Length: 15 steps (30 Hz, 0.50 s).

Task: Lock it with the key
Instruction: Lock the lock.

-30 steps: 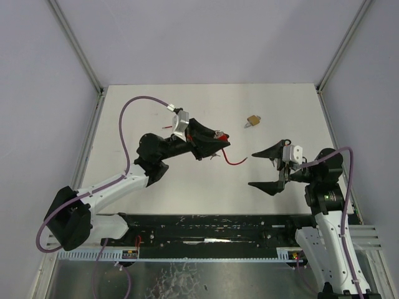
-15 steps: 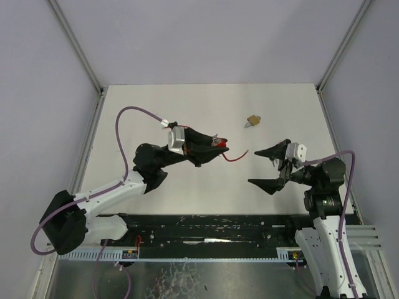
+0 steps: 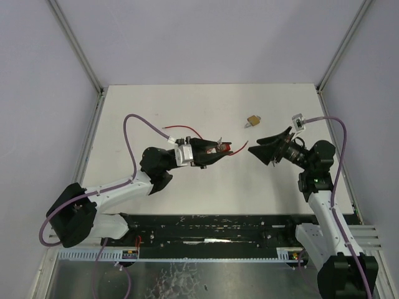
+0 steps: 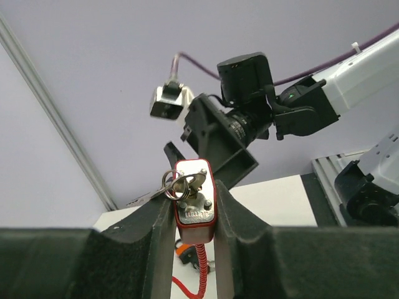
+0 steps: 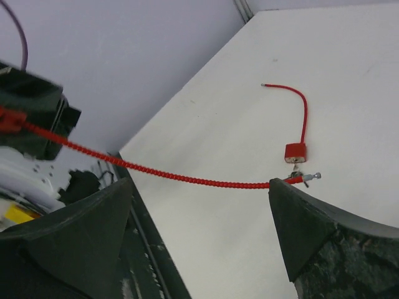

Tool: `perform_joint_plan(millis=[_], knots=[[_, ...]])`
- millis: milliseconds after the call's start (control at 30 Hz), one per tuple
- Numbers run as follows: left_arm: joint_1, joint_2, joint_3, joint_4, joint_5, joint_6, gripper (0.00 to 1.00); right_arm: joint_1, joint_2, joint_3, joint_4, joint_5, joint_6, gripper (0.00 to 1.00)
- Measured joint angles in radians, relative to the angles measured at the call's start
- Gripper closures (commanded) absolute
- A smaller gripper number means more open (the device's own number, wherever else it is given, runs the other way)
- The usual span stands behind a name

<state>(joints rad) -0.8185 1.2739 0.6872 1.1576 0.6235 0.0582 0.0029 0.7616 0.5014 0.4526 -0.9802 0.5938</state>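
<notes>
The left gripper (image 3: 219, 149) is clamped on the red lock (image 4: 194, 202) and holds it off the table (image 3: 206, 106). The key (image 4: 198, 180) sits in the lock's end face. The lock's red cable (image 5: 187, 177) extends toward the right gripper (image 3: 259, 153), whose jaws stand wide apart and hold nothing. A brass padlock (image 3: 253, 119) lies on the table.

Three padlocks are counted, two red and one brass. A held red padlock (image 4: 194, 198) is gripped in the left hand (image 3: 222, 148), and a loose red padlock (image 5: 295, 151) lies on the counter (image 3: 187, 99). The brass padlock (image 3: 253, 120) lies nearer the counter's far edge. Two red cables are seen, one ribbed cable (image 5: 156, 169) and one thin cable (image 5: 303, 109). Two keys (image 4: 199, 179) on one ring (image 4: 174, 185) are counted at the held padlock. Two arms are counted, the left arm (image 3: 118, 187) and the right arm (image 3: 321, 193), and two hands, the second being the right hand (image 3: 252, 152).
</notes>
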Motion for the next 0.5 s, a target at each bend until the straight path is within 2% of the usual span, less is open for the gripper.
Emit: perform_joint_plan(millis=[133,167,233,367,500], knots=[[-0.011,0.034,-0.001,0.075,-0.005,0.040,1.00,-0.041,0.063,-0.005,0.040,0.052,0.198,0.07],[-0.017,0.040,-0.004,0.101,-0.008,0.052,1.00,-0.057,0.059,-0.016,0.054,0.073,0.242,0.01],[-0.037,0.052,-0.008,0.146,-0.018,0.074,1.00,-0.079,0.032,-0.058,0.072,0.129,0.325,0.00],[-0.077,0.075,-0.008,0.200,-0.039,0.108,1.00,-0.087,-0.011,-0.146,0.082,0.202,0.428,0.00],[-0.120,0.105,-0.003,0.217,-0.061,0.140,1.00,-0.087,0.019,-0.151,0.094,0.210,0.498,0.00]])
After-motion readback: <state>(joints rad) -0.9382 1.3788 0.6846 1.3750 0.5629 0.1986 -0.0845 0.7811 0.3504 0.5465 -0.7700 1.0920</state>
